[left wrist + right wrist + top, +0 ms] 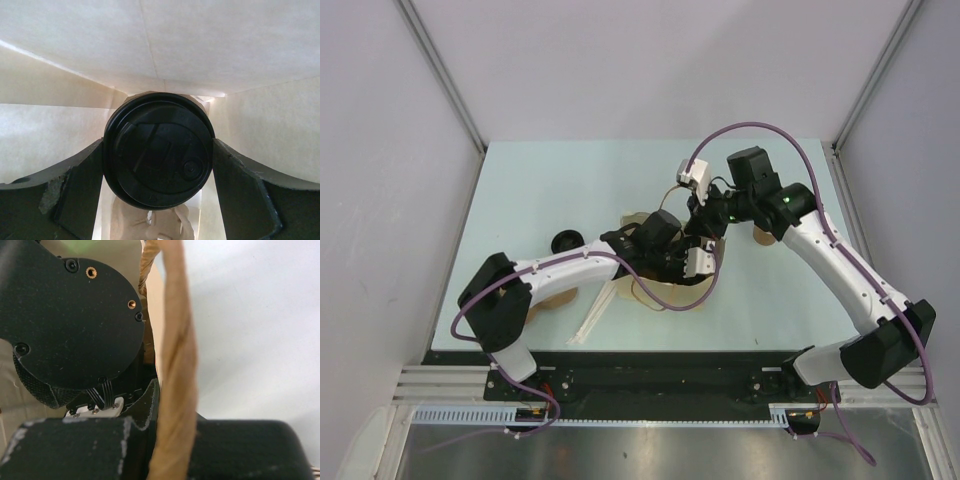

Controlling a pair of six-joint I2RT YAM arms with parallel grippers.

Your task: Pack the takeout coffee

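Left end effector grips takeout coffee (inside bag).

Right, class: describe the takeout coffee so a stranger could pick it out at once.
Where both arms meet on the pale table is a brown paper bag. Inside it, between the fingers of the left gripper, is the takeout coffee: round black lid, bagged, unlike the loose black lid on the table.

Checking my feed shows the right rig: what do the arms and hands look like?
The left arm and right arm have white links, black joints and a looping purple cable. Green lights glow on the right. The left hand's fingers are dark, scuffed.
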